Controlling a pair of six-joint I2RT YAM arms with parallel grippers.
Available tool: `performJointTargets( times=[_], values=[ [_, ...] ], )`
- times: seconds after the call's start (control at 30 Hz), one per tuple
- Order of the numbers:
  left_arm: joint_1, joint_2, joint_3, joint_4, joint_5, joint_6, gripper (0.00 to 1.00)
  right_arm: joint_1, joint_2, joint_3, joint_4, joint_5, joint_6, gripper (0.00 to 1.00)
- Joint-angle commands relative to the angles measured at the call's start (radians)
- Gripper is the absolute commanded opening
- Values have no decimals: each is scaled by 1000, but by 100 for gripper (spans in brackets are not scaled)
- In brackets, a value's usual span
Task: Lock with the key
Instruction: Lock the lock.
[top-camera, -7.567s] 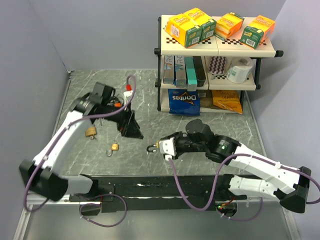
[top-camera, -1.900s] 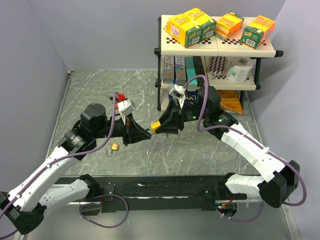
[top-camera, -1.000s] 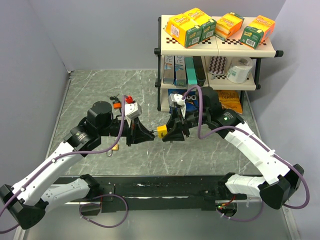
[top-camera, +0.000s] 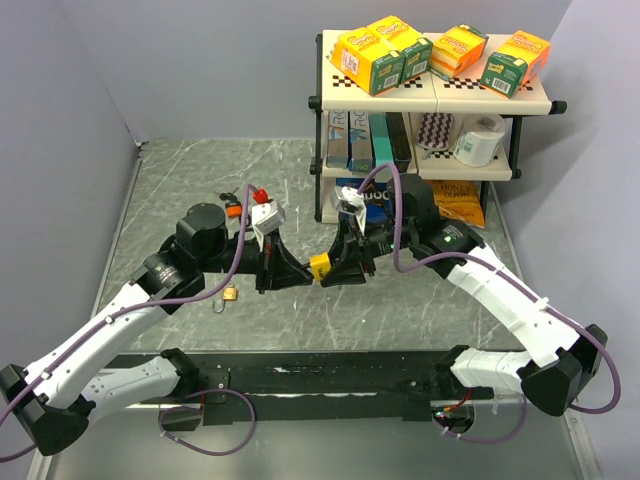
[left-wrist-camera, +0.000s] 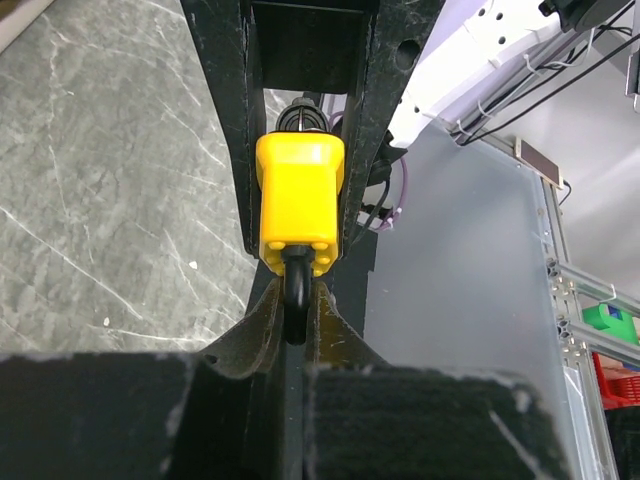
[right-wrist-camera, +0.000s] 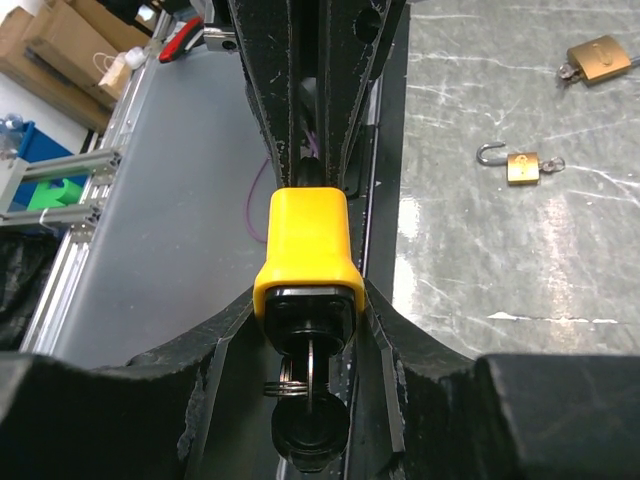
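**Top view.** The yellow padlock (top-camera: 320, 265) is held in the air above the worktop (top-camera: 200, 180). The left end effector (top-camera: 292, 270) touches one end of it and the right end effector (top-camera: 338, 264) touches the other. The lock's long axis runs along the line joining the two. A shelf rack (top-camera: 432, 95) stands close behind the right arm, so there is little room on that side. There is more open space towards the arm bases. A small brass padlock (top-camera: 230, 294) lies on the worktop below the left end effector, apart from it.

**Left wrist view.** The left end effector is closed to a narrow pinch on the black shackle (left-wrist-camera: 294, 290). The yellow body sits straight ahead of its tips, and the other arm's fingers run along both flanks of that body.

**Right wrist view.** The right end effector is partly closed around the yellow body, with its pads against the two sides. The key (right-wrist-camera: 311, 372), with its ring, sits in the keyhole face. That face points back towards the right wrist, so the key lies between the right fingers, behind their tips.

The right end effector is much nearer the key. To turn it, that end effector would probably have to let go of the body and back along the lock's axis, while the pinch on the shackle holds the lock steady.
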Motion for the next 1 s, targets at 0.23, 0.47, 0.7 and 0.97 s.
performJointTargets(
  times=[0.23,0.47,0.7,0.97],
  values=[
    [61,-20,-47,202,30,-5,1,37,25,49,39,-60,-58,25],
    [127,-65,-40,-21,110,222,1,-72,-51,74,-187,-2,-213,68],
    [127,-65,-44,-58,143,269,1,-93,-51,95,-246,24,-242,60],
    [123,-54,-40,-52,144,280,1,-89,-15,100,-186,4,-179,49]
  ],
)
